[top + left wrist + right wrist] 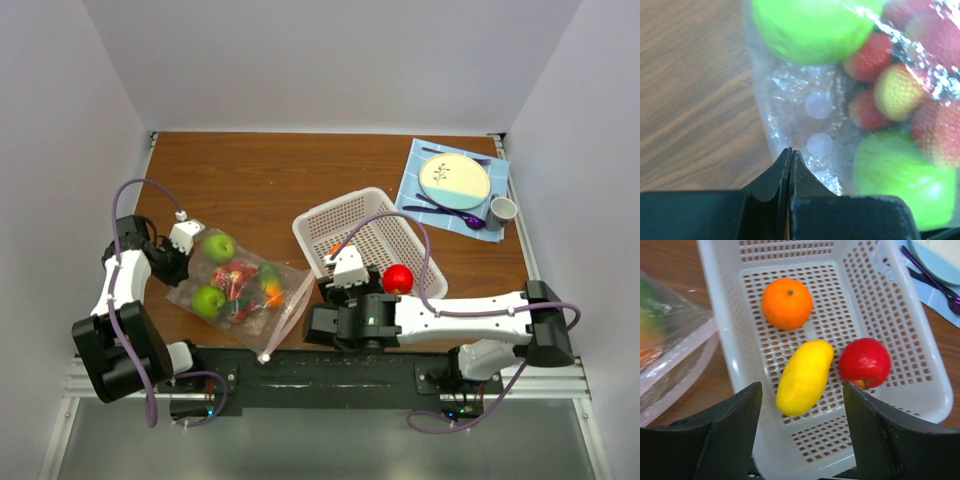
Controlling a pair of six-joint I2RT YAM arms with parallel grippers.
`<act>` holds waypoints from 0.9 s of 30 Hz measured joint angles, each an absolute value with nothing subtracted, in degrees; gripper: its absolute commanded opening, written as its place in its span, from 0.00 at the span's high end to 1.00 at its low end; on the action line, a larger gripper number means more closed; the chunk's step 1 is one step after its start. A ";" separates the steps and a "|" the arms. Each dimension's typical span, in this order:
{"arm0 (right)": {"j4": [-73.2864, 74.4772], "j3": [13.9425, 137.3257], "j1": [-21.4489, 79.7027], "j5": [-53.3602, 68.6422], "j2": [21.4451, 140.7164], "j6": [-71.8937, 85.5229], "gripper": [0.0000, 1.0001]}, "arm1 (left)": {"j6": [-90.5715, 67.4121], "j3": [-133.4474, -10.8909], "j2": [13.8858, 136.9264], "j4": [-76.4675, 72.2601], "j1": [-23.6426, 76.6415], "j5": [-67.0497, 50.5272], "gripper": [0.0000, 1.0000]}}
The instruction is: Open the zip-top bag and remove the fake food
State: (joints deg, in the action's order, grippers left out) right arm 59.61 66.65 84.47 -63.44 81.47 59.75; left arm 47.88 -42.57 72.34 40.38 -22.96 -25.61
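Left clenched, right released.
My left gripper (790, 151) meets the zip-top bag (790, 100) at ten o'clock; my right gripper (801, 389) gapes over the basket (726, 315).

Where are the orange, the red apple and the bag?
orange (787, 303), right wrist view, middle of its peel.
red apple (864, 362), right wrist view, middle of its skin.
bag (288, 300), top view, clear plastic near its zip edge.

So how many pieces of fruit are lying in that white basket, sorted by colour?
In the white basket:
Orange fruit: 1
Yellow fruit: 1
Red apple: 1
Total: 3
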 measured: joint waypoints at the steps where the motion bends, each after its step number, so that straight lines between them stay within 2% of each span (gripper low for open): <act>1: 58.13 66.83 85.60 -63.44 82.13 58.89 0.48 | 47.27 -42.61 72.34 39.68 -22.96 -25.61 1.00; 2: 56.42 66.85 86.67 -63.40 83.00 58.19 0.56 | 46.81 -42.63 72.34 39.11 -22.96 -25.56 1.00; 3: 54.61 66.85 87.66 -63.33 84.05 57.34 0.59 | 46.11 -42.63 72.31 38.52 -22.96 -25.54 1.00; 7: 47.05 66.96 91.00 -62.26 89.93 54.41 0.63 | 44.56 -43.38 72.25 38.06 -22.83 -25.30 1.00; 8: 45.32 67.05 91.57 -61.78 91.79 53.91 0.63 | 44.49 -43.99 72.16 38.44 -22.83 -25.32 0.81; 9: 44.10 67.24 91.85 -61.63 93.38 53.52 0.63 | 44.49 -45.10 72.07 39.38 -22.83 -25.36 0.70; 11: 40.58 67.55 92.16 -60.80 97.01 52.34 0.62 | 44.60 -48.12 71.83 41.56 -22.79 -25.78 0.57; 14: 36.69 67.55 92.12 -60.03 99.96 50.17 0.62 | 45.01 -52.21 70.83 44.03 -22.81 -27.09 0.45; 22: 23.44 65.80 88.27 -57.36 101.84 44.03 0.55 | 45.15 -49.58 70.15 44.64 -22.79 -27.83 0.35; 27: 17.32 64.64 83.40 -55.02 102.78 40.29 0.51 | 44.27 -47.31 71.31 44.12 -22.31 -27.94 0.35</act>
State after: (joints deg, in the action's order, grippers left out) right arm 17.32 64.64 83.40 -55.02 102.78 40.29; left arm 44.27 -47.31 71.31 44.12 -22.31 -27.94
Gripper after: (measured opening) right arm 0.471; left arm 0.649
